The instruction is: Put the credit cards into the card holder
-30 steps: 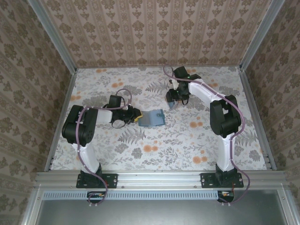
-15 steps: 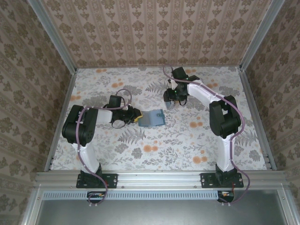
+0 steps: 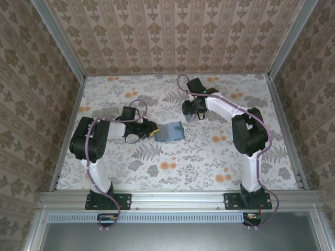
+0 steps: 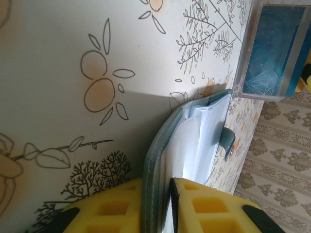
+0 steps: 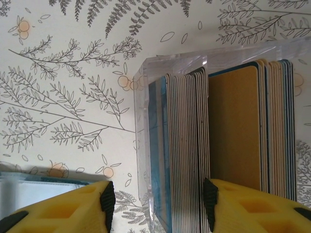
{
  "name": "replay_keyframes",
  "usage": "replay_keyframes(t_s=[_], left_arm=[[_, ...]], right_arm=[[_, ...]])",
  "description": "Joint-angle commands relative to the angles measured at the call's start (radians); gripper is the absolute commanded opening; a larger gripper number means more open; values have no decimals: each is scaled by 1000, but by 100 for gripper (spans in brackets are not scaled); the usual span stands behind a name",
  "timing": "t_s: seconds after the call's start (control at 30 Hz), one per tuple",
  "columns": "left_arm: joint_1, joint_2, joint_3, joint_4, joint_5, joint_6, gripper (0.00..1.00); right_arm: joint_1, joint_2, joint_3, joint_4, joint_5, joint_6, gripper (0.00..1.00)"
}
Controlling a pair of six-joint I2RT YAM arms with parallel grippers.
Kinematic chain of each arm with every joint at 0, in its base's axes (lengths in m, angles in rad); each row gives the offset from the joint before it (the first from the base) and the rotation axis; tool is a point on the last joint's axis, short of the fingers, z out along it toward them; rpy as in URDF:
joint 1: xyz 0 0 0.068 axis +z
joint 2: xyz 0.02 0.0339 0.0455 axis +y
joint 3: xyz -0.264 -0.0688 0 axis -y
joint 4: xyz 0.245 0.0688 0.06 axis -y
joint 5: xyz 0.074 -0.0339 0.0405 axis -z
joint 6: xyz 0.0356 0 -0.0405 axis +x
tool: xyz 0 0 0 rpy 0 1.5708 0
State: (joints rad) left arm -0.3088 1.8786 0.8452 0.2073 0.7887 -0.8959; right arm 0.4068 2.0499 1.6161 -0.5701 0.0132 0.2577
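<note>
The teal card holder (image 3: 170, 132) lies part-open on the table, its left edge pinched in my left gripper (image 3: 150, 128). In the left wrist view the card holder (image 4: 194, 136) stands edge-on, pale inside, between the yellow fingers (image 4: 112, 211) of that gripper (image 4: 158, 206). The credit cards (image 5: 187, 145) stand on edge in a clear plastic box (image 5: 142, 121), with a yellow-orange card (image 5: 233, 126) facing out. My right gripper (image 5: 156, 198) is open, its jaws straddling the box wall and a batch of cards. Seen from above, the right gripper (image 3: 189, 111) hovers over the box (image 3: 191, 117).
The floral tablecloth (image 3: 172, 162) covers the table inside patterned walls with metal corner rails (image 3: 57, 39). The clear box (image 4: 272, 48) lies just beyond the holder's open end. The card holder's edge (image 5: 34, 187) shows left of the right gripper.
The right arm's wrist has shifted slightly left and turned over the card box. The left arm and the card holder have stayed still.
</note>
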Motion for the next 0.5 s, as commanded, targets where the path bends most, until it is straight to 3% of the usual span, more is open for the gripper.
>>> replay_keyframes(t_s=[0.0, 0.47], left_arm=[[0, 19, 17, -35, 6, 26, 21], [4, 34, 28, -38, 15, 26, 21]], right_arm=[[5, -4, 0, 26, 98, -1, 56], [34, 80, 25, 11, 91, 48, 58]])
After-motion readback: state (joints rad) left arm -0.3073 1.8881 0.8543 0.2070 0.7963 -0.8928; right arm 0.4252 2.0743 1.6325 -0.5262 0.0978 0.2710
